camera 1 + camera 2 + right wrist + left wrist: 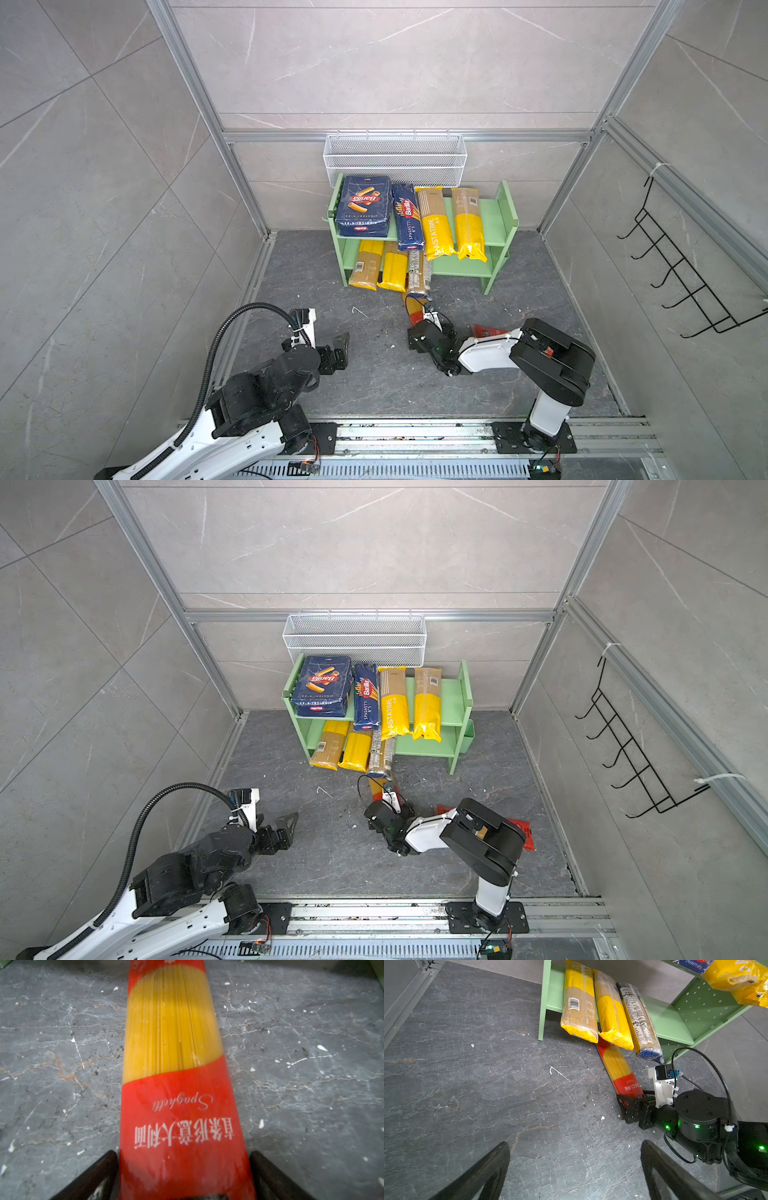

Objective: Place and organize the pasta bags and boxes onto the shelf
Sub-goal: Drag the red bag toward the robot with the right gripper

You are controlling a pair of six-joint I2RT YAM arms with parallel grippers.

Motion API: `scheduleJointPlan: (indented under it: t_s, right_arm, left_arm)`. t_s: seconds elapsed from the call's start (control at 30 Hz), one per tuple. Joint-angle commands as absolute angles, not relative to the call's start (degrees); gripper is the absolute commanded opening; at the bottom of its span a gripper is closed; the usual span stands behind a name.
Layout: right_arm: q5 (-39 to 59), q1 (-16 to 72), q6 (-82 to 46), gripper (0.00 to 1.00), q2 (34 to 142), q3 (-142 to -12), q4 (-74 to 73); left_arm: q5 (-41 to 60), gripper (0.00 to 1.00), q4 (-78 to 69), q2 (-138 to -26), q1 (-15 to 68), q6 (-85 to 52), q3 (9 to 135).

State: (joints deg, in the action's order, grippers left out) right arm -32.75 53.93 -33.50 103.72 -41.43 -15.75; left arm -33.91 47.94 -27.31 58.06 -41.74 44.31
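Dark floor (467, 1084): left gripper (576, 1142) gapes empty; only wrist views show right gripper (182, 1152) spread astride red-ended packet (172, 1043).

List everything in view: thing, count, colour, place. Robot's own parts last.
floor: one, dark grey stone.
shelf: one, pale green, two tiers, at the back wall.
rigatoni box: one, dark blue, top tier, left end.
spaghetti box: one, dark blue, top tier, beside the rigatoni box.
upper yellow-and-clear packets: two, top tier, right of the boxes.
lower yellow-and-clear packets: two, lower tier.
printed clear packet: one, black-and-white print, lower tier, overhanging the front.
red-ended packet: one, red and yellow, on the floor.
second red-ended packet: one, floor, mostly hidden under the right arm.
mesh basket: one, white, back wall above the shelf.
hook rack: one, black, right wall.
left gripper: black, open, above the floor.
right gripper: black, open, astride the red-ended packet.
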Motion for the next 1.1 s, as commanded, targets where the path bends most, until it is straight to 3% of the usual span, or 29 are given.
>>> scheduleJointPlan:
  t_s: [0.0, 0.13, 0.2, 0.37, 0.63, 1.07]
  right_arm:
    - [-26.04, 56.87, -38.71, 0.99, 110.50, -38.94, -5.19]
    - [-26.60, 58.17, -40.61, 0.97, 112.30, -38.50, -5.54]
    - [-26.61, 58.36, -41.23, 0.89, 113.17, -38.03, -6.04]
    - [-26.55, 58.52, -42.44, 0.47, 114.04, -36.34, -7.04]
    - [-26.22, 61.88, -45.53, 0.00, 112.04, -32.65, -6.80]
    - [-30.99, 73.45, -56.02, 0.00, 100.09, -27.57, 4.07]
  left_arm:
    - [-33.14, 1.00, 46.84, -27.51, 57.74, -40.59, 44.74]
    - [-33.13, 1.00, 48.18, -27.86, 57.73, -41.21, 45.61]
    - [-33.22, 1.00, 48.63, -27.73, 57.74, -41.80, 45.62]
    - [-32.83, 1.00, 48.95, -26.66, 57.74, -42.91, 44.73]
    - [-32.43, 1.00, 49.13, -25.74, 57.73, -43.48, 44.32]
    - [-31.64, 1.00, 48.95, -23.35, 57.74, -46.32, 41.59]
